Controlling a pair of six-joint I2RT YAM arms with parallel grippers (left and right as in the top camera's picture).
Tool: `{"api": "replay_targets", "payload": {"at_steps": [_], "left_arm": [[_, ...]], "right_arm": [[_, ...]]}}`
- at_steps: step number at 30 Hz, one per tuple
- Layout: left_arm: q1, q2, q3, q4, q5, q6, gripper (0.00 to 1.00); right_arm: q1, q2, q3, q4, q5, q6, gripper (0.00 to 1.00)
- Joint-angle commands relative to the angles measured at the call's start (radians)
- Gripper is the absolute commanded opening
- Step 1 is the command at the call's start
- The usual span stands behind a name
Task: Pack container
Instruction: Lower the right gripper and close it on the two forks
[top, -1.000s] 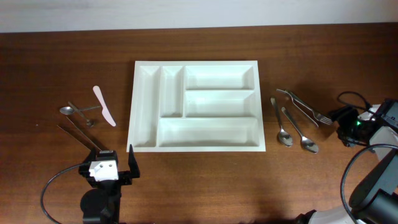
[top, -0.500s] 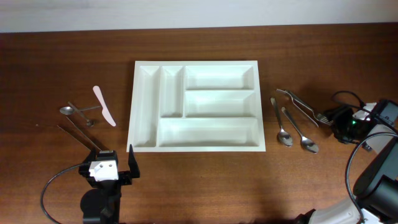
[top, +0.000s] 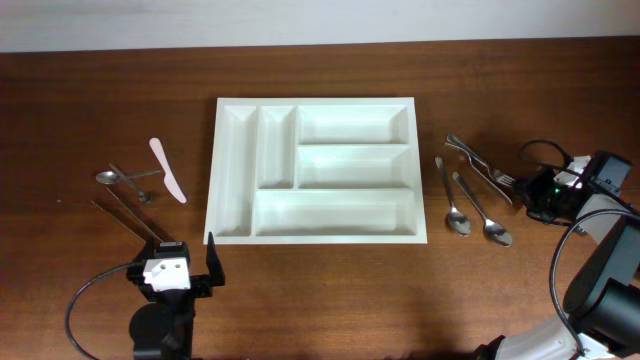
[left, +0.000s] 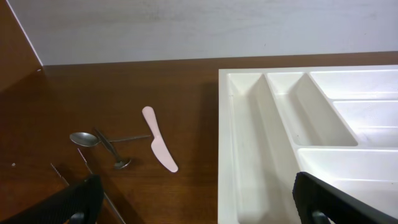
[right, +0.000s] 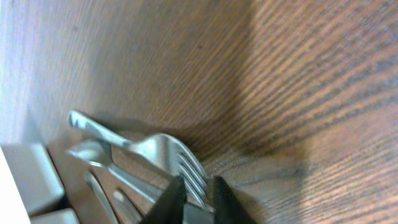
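Dark wooden bench (top: 320, 300) under a pale wall (top: 320, 20). From overhead, one container (top: 335, 212) lies flat mid-bench, a little nearer the far edge, with all five compartments bare. It looks like light, stiff, smooth plastic that would likely skid if nudged, and the outer rim seems the best place to hold it. Toward the right edge lie two spoons (top: 457, 208) and at least one fork (top: 490, 172); a second piece beside it I cannot make out. The right gripper (top: 530, 192) sits at the fork's head. The left gripper (top: 172, 262) hangs by the near edge, left of centre.

In the left wrist view, the left gripper (left: 199, 208) has its jaws spread wide with nothing between them. Toward the left edge lie two small spoons (left: 84, 138), one pale knife (left: 160, 148) and thin dark sticks (left: 62, 175) of unclear number.

In the right wrist view, the right gripper (right: 196, 202) has its fingers close together with the fork (right: 165, 149) tines between them; whether they pinch it I cannot tell
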Motion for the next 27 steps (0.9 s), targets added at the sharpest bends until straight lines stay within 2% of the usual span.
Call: {"api": "replay_targets", "payload": {"at_steps": [1,20,27], "left_arm": [[0.004,-0.008,-0.005,0.003,0.013,0.016,0.99],[0.004,-0.008,-0.005,0.003,0.013,0.016,0.99],[0.004,-0.008,-0.005,0.003,0.013,0.016,0.99]], "right_arm": [[0.005,0.012,-0.005,0.004,-0.015,-0.006,0.04],[0.004,0.005,0.051,0.014,-0.042,-0.007,0.04],[0.005,0.005,0.055,-0.019,0.047,-0.029,0.05]]}}
